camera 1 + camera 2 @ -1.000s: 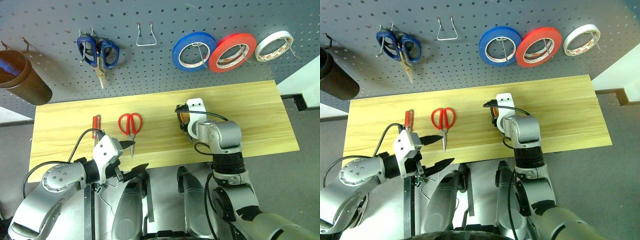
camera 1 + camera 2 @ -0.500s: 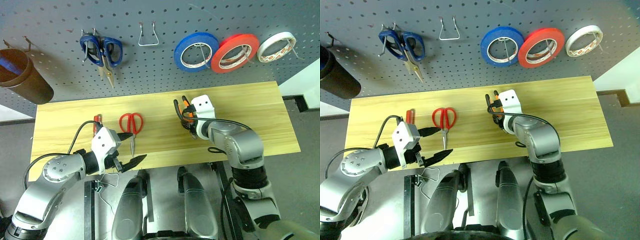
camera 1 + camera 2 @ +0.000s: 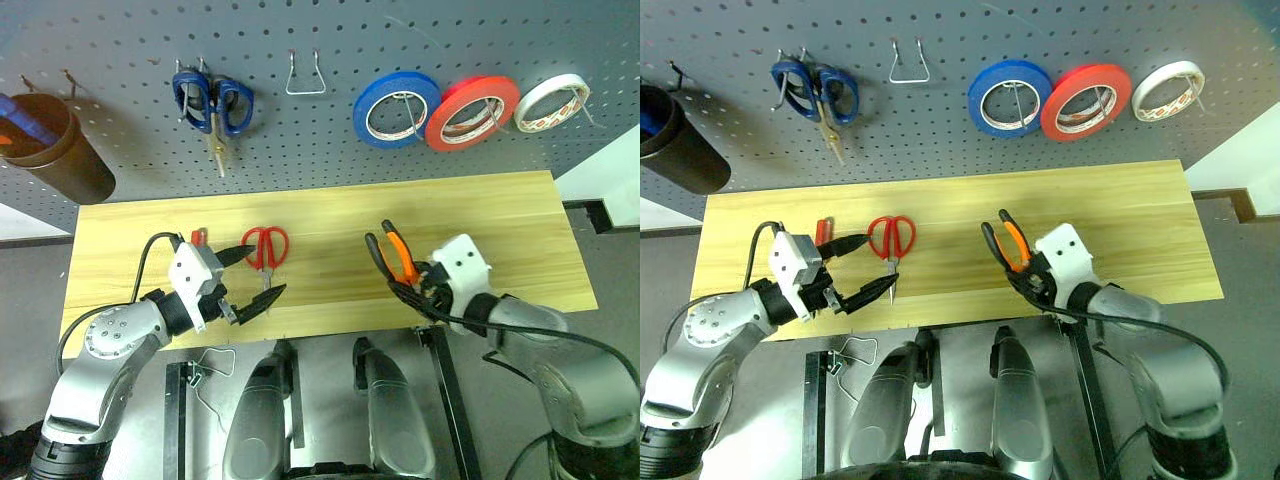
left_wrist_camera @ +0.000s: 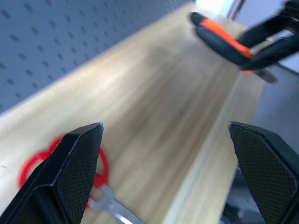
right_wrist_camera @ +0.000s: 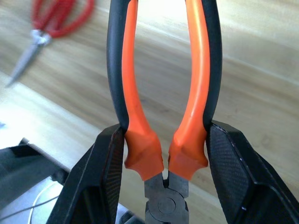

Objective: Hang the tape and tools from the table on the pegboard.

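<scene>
No lettering, label, brand mark or number can be read anywhere from here, not on the pegboard (image 3: pixel 120 40) nor on anything hung beneath its hooks.

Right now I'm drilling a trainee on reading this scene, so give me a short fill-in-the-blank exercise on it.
1. The right gripper is shut on the ____, by the orange-and-black handles.
2. The red-handled scissors lie on the ____.
3. On the pegboard, the red tape hangs between the blue tape roll and the ____ tape roll.
4. The left gripper is ____ and holds nothing.

Missing words: pliers; table; white; open
</scene>
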